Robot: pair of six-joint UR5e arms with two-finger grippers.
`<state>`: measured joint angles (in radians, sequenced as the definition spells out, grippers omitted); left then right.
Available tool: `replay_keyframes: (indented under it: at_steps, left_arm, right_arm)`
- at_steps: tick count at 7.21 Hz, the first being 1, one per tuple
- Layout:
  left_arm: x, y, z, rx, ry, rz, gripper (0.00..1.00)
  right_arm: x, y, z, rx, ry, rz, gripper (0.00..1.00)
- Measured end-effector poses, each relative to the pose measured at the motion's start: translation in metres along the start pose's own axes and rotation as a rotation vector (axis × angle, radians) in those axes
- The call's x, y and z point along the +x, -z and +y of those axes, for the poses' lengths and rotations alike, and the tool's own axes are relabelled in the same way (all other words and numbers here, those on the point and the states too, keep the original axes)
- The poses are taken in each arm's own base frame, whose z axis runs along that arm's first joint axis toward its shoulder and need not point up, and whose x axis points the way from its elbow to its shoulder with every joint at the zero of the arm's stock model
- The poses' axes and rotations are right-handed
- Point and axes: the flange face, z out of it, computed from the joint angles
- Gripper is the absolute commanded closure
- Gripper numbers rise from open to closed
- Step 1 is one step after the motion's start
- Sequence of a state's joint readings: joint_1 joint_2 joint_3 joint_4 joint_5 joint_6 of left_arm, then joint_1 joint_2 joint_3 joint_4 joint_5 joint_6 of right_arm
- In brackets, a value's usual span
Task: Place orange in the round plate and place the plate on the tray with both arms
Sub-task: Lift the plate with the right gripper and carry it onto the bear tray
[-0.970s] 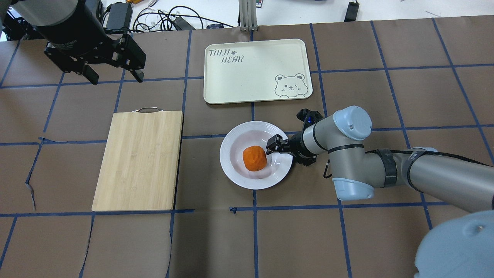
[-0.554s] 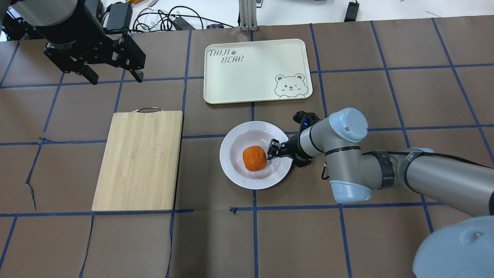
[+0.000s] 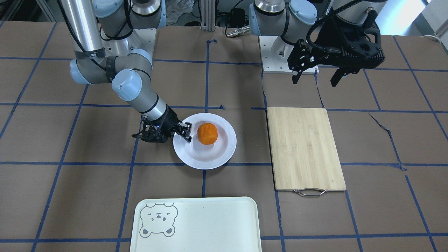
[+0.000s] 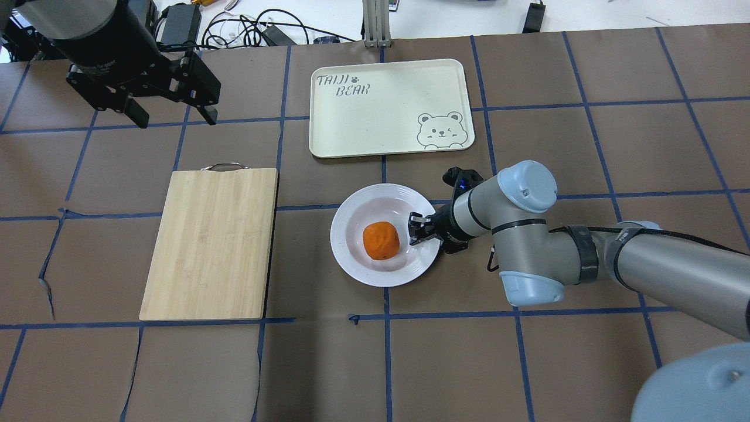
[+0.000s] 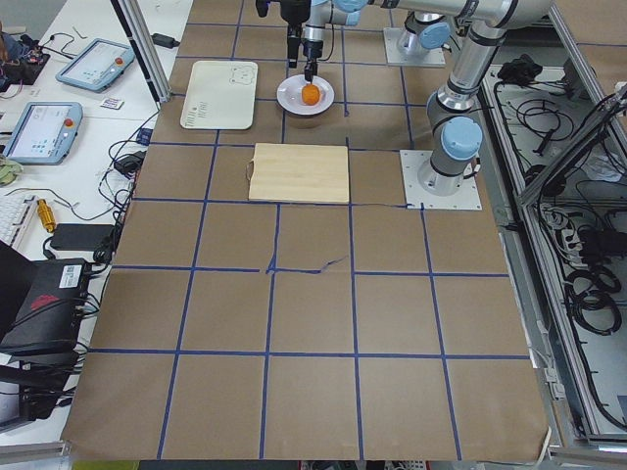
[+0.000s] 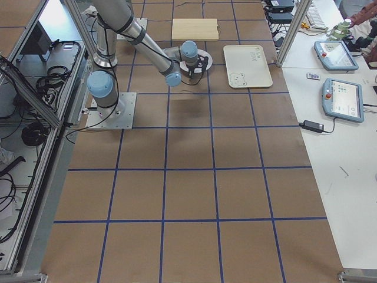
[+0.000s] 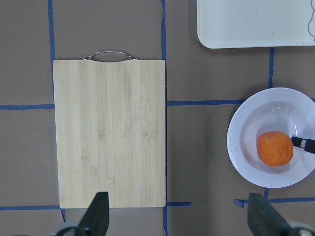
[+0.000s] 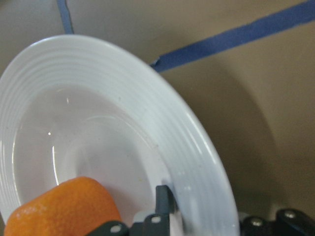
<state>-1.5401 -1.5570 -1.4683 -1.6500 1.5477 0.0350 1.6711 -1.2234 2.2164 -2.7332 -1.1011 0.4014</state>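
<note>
The orange (image 4: 381,240) lies in the sunken centre of the white round plate (image 4: 347,258), which rests on the table just short of the cream tray (image 4: 381,111). My right gripper (image 4: 417,230) comes in low from the right and is shut on the plate's right rim. In the right wrist view one finger (image 8: 165,199) sits inside the dish beside the orange (image 8: 64,206); the other is just outside the rim. My left gripper (image 4: 174,120) hangs open and high at the far left, holding nothing.
A bamboo cutting board (image 4: 211,243) with a metal handle lies left of the plate. The tray's bear face is at its near right corner. Cables and boxes lie beyond the table's far edge.
My right gripper has stayed low at the plate's right rim, and its jaws have narrowed. The plate and orange have slid slightly left. The left arm has not moved.
</note>
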Motion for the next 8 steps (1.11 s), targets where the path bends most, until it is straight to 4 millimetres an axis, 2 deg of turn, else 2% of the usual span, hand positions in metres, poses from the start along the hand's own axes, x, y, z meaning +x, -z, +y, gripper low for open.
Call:
replay_keyframes:
  at_steps: [2,5,6,8]
  left_arm:
    - [0.000,-0.001,0.000,-0.001,0.003,0.001,0.00]
    - [-0.001,-0.001,0.000,-0.002,0.003,0.000,0.00]
    - [-0.001,-0.001,0.000,-0.002,0.003,0.000,0.00]
    - [-0.001,-0.001,0.000,-0.002,0.002,0.001,0.00]
  right_arm:
    - [-0.008,0.011,-0.014,0.018,-0.014,-0.015,1.00]
    - [-0.018,0.028,-0.025,0.049,-0.016,-0.046,1.00]
    - [-0.027,0.039,-0.037,0.074,-0.013,-0.069,1.00]
    - [-0.045,0.073,-0.089,0.115,-0.026,-0.114,1.00]
